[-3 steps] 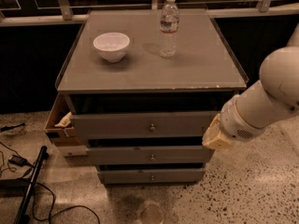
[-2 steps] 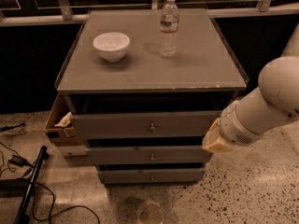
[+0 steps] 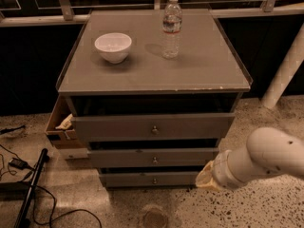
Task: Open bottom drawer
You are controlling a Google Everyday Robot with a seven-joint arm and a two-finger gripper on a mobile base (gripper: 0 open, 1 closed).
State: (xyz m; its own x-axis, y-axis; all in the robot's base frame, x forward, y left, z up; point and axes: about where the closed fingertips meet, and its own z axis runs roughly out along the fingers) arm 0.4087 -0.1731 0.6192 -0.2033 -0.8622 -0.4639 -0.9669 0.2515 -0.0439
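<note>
The bottom drawer (image 3: 128, 179) is the lowest and narrowest grey front of the cabinet, with a small round metal knob (image 3: 154, 181) at its centre. It sits under the middle drawer (image 3: 123, 158), with a dark gap between them. The top drawer (image 3: 118, 127) stands slightly forward of the cabinet body. My white arm (image 3: 266, 158) comes in from the lower right. My gripper (image 3: 205, 178) is at its yellowish tip, level with the bottom drawer and just right of its front edge, apart from the knob.
A white bowl (image 3: 113, 46) and a clear water bottle (image 3: 171, 26) stand on the cabinet top (image 3: 209, 70). A brown open box (image 3: 59, 125) juts out at the cabinet's left side. Cables and a black pole (image 3: 28, 194) lie on the speckled floor at left. A white post (image 3: 285, 70) stands at right.
My arm has dropped lower, and the gripper has come down from beside the top drawer to the level of the bottom drawer. The drawers have not moved.
</note>
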